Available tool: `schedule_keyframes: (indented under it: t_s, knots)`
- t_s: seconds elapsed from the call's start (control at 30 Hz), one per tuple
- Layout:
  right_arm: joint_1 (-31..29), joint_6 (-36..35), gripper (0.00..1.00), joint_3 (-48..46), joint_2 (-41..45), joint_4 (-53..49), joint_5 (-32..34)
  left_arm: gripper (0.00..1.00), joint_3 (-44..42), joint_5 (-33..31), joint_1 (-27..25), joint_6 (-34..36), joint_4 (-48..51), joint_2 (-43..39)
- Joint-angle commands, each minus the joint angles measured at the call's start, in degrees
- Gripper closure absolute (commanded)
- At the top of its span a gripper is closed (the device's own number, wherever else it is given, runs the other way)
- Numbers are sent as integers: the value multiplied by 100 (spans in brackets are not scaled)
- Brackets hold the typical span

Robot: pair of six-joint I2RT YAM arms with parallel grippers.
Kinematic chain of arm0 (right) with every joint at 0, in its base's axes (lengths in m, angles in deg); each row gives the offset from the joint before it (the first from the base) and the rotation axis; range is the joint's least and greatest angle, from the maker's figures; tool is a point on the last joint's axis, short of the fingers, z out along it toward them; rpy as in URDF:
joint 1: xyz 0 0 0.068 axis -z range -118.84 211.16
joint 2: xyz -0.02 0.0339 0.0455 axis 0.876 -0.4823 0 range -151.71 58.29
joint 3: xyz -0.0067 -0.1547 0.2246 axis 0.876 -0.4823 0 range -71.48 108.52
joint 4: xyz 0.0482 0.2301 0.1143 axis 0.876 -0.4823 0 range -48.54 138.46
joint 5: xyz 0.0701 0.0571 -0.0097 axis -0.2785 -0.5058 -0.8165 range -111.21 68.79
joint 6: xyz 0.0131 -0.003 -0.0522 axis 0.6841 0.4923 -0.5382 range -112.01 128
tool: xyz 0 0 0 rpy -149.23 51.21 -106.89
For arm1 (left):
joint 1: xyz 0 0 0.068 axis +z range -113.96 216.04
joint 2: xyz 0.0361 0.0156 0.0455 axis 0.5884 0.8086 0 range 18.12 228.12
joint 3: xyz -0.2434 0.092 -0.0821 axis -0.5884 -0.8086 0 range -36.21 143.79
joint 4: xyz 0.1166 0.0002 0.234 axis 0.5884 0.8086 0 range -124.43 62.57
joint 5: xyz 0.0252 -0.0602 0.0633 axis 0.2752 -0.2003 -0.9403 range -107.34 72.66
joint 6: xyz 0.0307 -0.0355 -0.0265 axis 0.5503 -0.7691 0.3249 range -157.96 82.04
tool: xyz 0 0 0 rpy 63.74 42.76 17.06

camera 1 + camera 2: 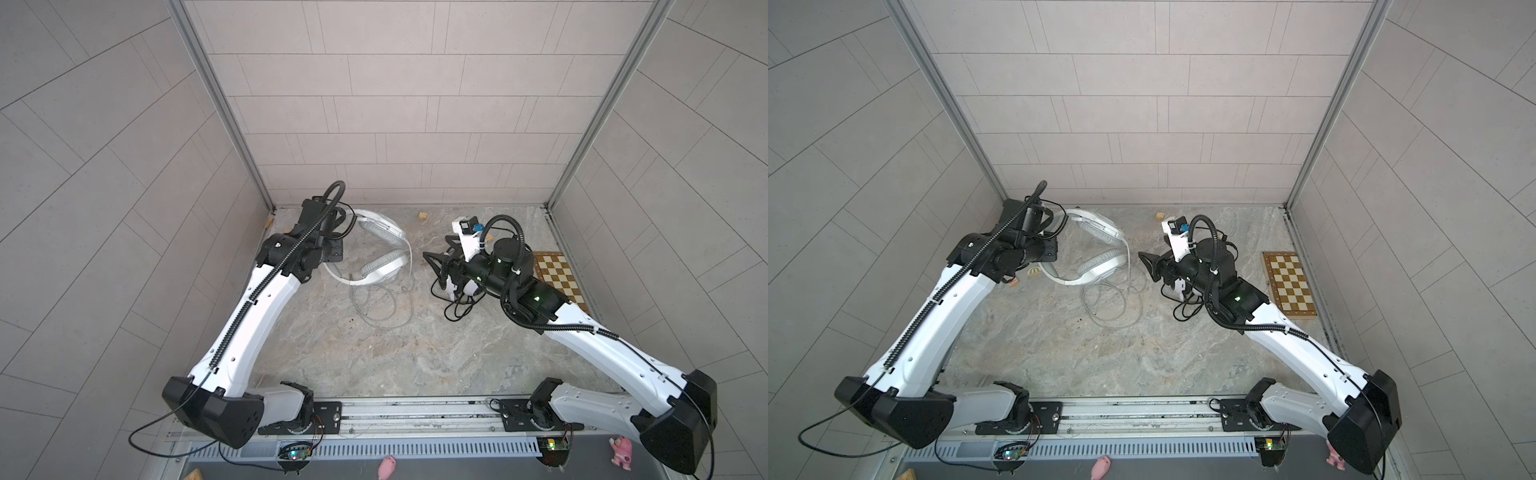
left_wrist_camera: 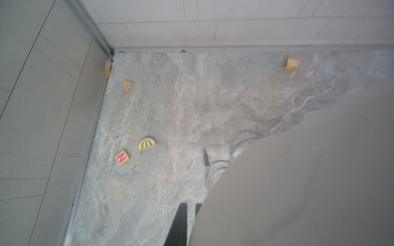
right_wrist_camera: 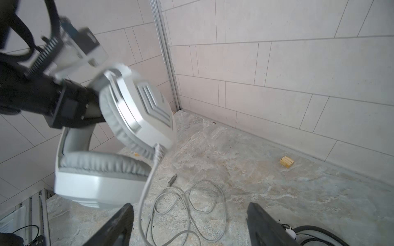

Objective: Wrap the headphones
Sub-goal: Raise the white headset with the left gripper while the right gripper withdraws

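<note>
The white headphones point(image 1: 382, 249) point(image 1: 1100, 249) are at the back left. In the right wrist view they point(image 3: 128, 110) hang tilted above the table. My left gripper point(image 2: 190, 209) is shut at their headband, and the blurred grey band fills much of the left wrist view. Their grey cable point(image 1: 378, 307) point(image 3: 187, 204) lies in loose loops on the table, its plug point(image 2: 205, 157) free. My right gripper point(image 1: 432, 262) point(image 3: 189, 215) stands open above the cable loops, holding nothing. The black-and-white headphones point(image 1: 451, 291) point(image 1: 1179, 286) lie mostly hidden under my right arm, with their black cable point(image 1: 457, 311) beside them.
A chessboard point(image 1: 559, 282) lies at the right wall. Small wooden blocks are scattered at the back: several plain point(image 1: 423, 216) point(image 2: 291, 64), an N block point(image 2: 123, 157), and a striped half-disc point(image 2: 147, 144). Pink toys point(image 1: 386, 467) sit past the front rail.
</note>
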Motion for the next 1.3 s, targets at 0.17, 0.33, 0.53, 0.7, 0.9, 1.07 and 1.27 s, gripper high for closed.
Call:
schedule_keyframes:
  t_s: [0.17,0.33,0.53,0.7,0.9,1.07,1.27]
  knots:
    - [178,203,16,-410,-968,1262,-1092,100,1124,802,417,-530,-41,141]
    - [159,282,16,-339,-1317,1569,-1386,100,1160,1044,461,-588,-176,-3]
    - [155,590,16,-166,-1777,1947,-1961,100,1427,1138,632,-614,-105,139]
    - [171,626,16,-192,-1746,1845,-1960,100,1709,1527,1075,-798,-92,455]
    - [194,586,17,-220,-1788,1604,-1765,100,1830,2022,1477,-1000,-358,673]
    - [145,995,19,-116,-2038,2044,-2068,100,1728,2271,1615,-1147,-638,830]
    - [115,839,20,75,-2190,1716,-2047,100,1254,2522,1742,-1132,-990,790]
